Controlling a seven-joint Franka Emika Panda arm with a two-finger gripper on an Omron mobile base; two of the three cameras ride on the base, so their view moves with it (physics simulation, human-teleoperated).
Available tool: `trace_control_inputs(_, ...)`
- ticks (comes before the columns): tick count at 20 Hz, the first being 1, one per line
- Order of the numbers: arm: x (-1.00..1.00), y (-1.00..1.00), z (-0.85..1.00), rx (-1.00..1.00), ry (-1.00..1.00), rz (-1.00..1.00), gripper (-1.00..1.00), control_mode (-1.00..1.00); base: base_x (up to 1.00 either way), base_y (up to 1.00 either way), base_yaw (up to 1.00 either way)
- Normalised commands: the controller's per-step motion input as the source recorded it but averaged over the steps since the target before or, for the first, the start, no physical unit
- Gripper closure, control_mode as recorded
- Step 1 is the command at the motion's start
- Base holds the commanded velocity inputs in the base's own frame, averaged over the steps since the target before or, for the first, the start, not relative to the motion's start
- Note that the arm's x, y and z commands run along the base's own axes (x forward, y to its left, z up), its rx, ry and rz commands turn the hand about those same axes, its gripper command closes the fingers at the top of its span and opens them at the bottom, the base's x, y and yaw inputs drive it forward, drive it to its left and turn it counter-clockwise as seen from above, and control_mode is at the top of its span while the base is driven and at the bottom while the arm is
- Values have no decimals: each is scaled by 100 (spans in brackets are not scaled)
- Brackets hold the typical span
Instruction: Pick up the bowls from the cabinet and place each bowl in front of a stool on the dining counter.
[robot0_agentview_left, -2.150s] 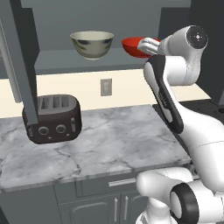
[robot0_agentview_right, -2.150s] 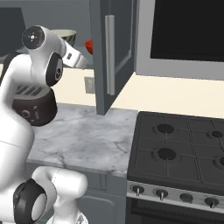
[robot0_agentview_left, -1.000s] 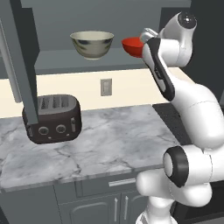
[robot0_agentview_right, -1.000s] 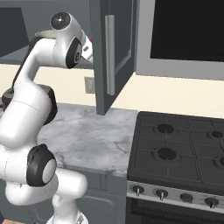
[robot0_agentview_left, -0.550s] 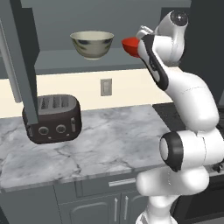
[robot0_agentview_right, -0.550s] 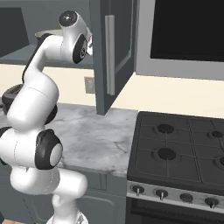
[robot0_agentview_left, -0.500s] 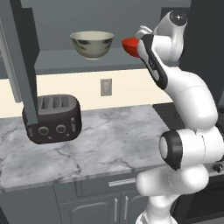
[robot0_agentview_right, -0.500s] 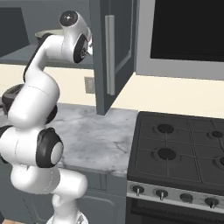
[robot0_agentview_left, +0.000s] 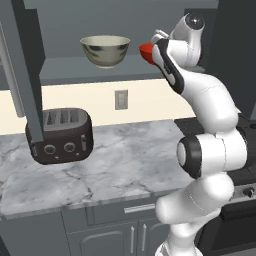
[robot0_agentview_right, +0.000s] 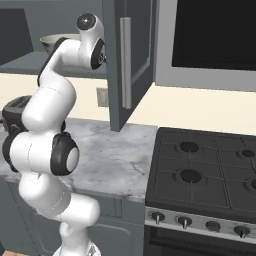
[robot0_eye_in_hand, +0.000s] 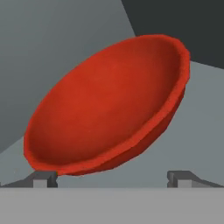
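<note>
Both bowls sit on the cabinet (robot0_agentview_left: 120, 75) shelf, so nothing is done yet. The red bowl (robot0_eye_in_hand: 109, 105) is at twelve o'clock from the gripper (robot0_eye_in_hand: 111, 178), whose fingers look spread apart, probably holding nothing. The cream bowl (robot0_agentview_left: 105, 50) waits too.

Directly ahead of the gripper (robot0_eye_in_hand: 111, 178), close in: shallow bowl (robot0_eye_in_hand: 109, 105), on the cabinet shelf (robot0_agentview_left: 65, 72). Farther along the shelf, well apart from the hand: deeper bowl (robot0_agentview_left: 105, 50). Below the hand: worktop (robot0_agentview_left: 120, 165), with toaster (robot0_agentview_left: 60, 136) on it under the deeper bowl.
</note>
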Motion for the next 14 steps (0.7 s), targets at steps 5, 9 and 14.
trace_control_inputs(5, 44, -2, -7, 0, 0, 0, -100, -100, 0, 0, 0)
trace_control_inputs(9, 38, -1, -4, 0, 0, 0, -100, -100, 0, 0, 0)
trace_control_inputs(14, 29, -2, -10, 0, 0, -3, -100, -100, 0, 0, 0)
